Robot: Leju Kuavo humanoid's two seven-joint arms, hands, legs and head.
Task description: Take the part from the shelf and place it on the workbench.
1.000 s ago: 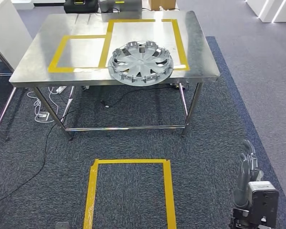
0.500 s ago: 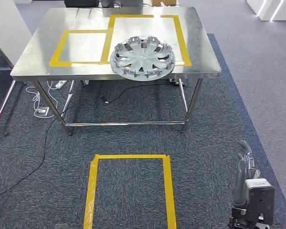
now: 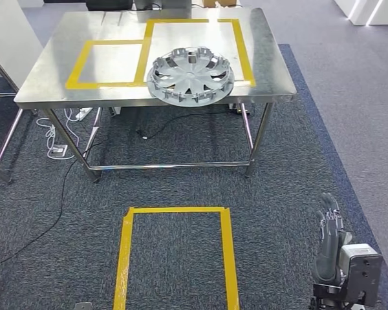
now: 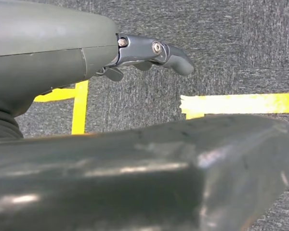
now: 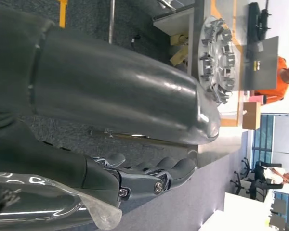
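— Where's the part?
— Hubcap [image 3: 191, 75], silver, lying flat on the steel workbench [image 3: 45, 77], near the front edge. Sits mostly inside the larger yellow tape rectangle [image 3: 240, 48], with its near rim crossing the tape line at the front. Seen edge-on from the right wrist too [image 5: 216, 57], clips facing outward.
— Anything touching it?
— Nothing. Both hands well apart from it, down over the carpet [image 3: 290, 174].
— Right hand?
— Low at the right side [image 3: 330, 239], fingers [image 3: 334, 213] extended and pointing toward the bench, slightly apart, holding nothing. Same from the wrist camera: thumb and darker fingers [image 5: 154, 175] stretched out, empty.
— Left hand?
— Visible from its own wrist camera [image 4: 99, 62]. One dark finger [image 4: 161, 50] reaching out over the carpet, slightly bent at the tip, nothing against it. Rest of the fingers hidden behind the thick thumb [image 4: 136, 173], so cannot tell how far open the hand is.
— Floor?
— Dark grey carpet, a yellow tape square [image 3: 176, 255] in front of the bench. White cable [image 3: 50, 132] and a black cable [image 3: 60, 200] trailing under the bench's left end.
— Behind the bench?
— From the right wrist, a person in an orange top [image 5: 281, 82] beyond the far side, next to a cardboard box [image 5: 251, 115].
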